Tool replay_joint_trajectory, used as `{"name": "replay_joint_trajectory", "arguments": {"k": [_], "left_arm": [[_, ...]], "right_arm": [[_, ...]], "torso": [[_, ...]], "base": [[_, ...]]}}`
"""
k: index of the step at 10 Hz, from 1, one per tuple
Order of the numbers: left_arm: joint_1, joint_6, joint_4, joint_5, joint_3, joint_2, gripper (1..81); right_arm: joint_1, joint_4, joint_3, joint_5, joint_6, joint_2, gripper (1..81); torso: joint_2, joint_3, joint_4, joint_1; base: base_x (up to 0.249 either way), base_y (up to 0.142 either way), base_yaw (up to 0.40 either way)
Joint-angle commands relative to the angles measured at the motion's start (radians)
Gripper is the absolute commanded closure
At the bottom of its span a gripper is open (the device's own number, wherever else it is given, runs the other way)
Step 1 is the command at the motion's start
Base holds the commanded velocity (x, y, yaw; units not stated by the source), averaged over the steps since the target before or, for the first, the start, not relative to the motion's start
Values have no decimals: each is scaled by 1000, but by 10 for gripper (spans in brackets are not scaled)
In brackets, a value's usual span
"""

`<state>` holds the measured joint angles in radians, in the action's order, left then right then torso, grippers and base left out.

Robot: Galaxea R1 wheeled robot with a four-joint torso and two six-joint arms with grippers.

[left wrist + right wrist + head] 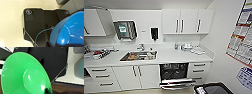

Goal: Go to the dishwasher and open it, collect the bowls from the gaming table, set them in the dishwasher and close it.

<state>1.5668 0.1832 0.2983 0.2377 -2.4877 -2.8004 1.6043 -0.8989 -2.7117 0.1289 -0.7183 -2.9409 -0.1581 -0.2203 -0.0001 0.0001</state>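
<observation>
Hidden / unclear: fingers are hard to make out in both wrist views, so neither grip can be confirmed; each bowl is cut off by the frame edge
Dishwasher (174, 72): lower centre-right of the head view, under the white counter (184, 56); door (177, 83) dropped open, dark interior with racks showing, contents too blurred to tell
Blue bowl (70, 31): large at lower right of the left wrist view, shiny inside facing the camera, against the robot's dark plate; a thin blue wire (41, 32) loops beside it
Green bowl (25, 75): large at left and centre of the right wrist view, tilted, hollow toward the camera
Left tool state: cannot tell
Right tool state: cannot tell
Head view extras: sink (139, 55) left of centre, wall cabinets (186, 21) above, posters (241, 37) at right edge
Arm pose: left wrist over pale floor; right wrist over a pale surface and a dark brown strip
</observation>
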Motion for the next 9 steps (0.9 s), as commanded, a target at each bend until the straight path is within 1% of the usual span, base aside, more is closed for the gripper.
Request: {"name": "replay_joint_trajectory", "arguments": {"k": [1, 9], "left_arm": [[-35, -2, 10, -35, 4, 21, 811], [-34, -2, 12, -35, 4, 19, 811]], "right_arm": [[-37, -9, 6, -14, -3, 3, 811], [-36, -8, 6, -14, -3, 4, 811]], "torso": [[0, 0, 0, 0], [0, 0, 0, 1]], "base": [[76, 79, 0], [77, 69, 0]]}}
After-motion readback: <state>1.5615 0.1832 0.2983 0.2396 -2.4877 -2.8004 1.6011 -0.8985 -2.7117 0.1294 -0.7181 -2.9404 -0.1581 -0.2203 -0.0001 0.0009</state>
